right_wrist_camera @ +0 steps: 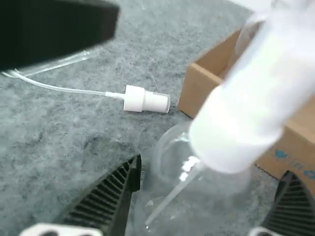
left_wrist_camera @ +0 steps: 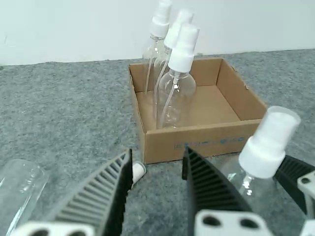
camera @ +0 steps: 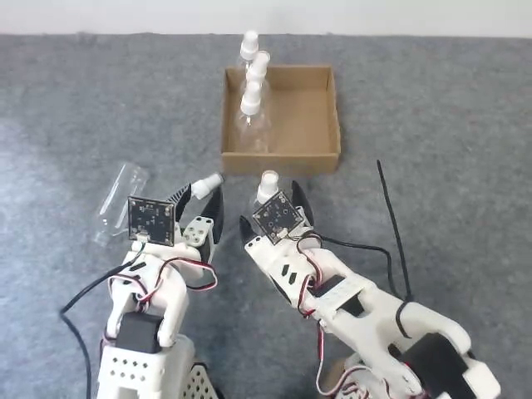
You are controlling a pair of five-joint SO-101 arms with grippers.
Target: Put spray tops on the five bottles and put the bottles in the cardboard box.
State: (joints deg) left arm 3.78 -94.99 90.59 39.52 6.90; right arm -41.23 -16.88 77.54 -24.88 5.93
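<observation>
Three clear bottles with white spray tops stand in the left part of the cardboard box. A fourth capped bottle stands on the carpet just in front of the box, with my right gripper open and a jaw on each side of it. A loose spray top with its tube lies on the carpet beside it. My left gripper is open just above that spray top. An uncapped bottle lies on its side to the left.
Grey carpet covers the table. The right half of the box floor is bare. A black cable runs along the carpet right of the right arm.
</observation>
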